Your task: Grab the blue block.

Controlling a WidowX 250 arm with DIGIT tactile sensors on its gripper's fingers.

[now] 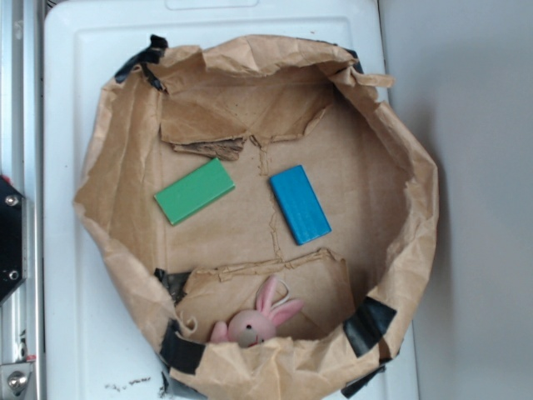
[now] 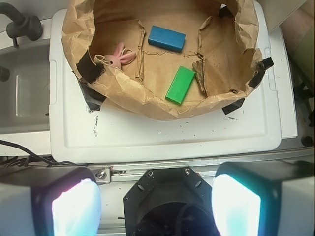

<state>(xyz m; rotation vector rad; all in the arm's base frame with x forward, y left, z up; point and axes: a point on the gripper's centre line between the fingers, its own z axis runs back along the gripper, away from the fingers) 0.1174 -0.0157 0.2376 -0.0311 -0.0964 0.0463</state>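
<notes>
blue block [image 1: 300,204] flat on brown paper bin floor [image 1: 350,167], centre-right of exterior frame, untouched | green block [image 1: 194,191] to its left, apart | pink rabbit toy [image 1: 254,321] at lower edge inside the paper wall | gripper [image 2: 156,204] at bottom of wrist frame, fingers spread wide, holding nothing | no readable writing or labels

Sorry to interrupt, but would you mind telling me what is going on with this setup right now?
Nothing is being handled yet. The gripper is open and hangs well back from the paper bag nest, holding nothing. Inside the nest, the blue block lies flat and untouched on the paper floor, apart from the green block. A pink toy bunny sits against the wall. The grab has not started.
</notes>
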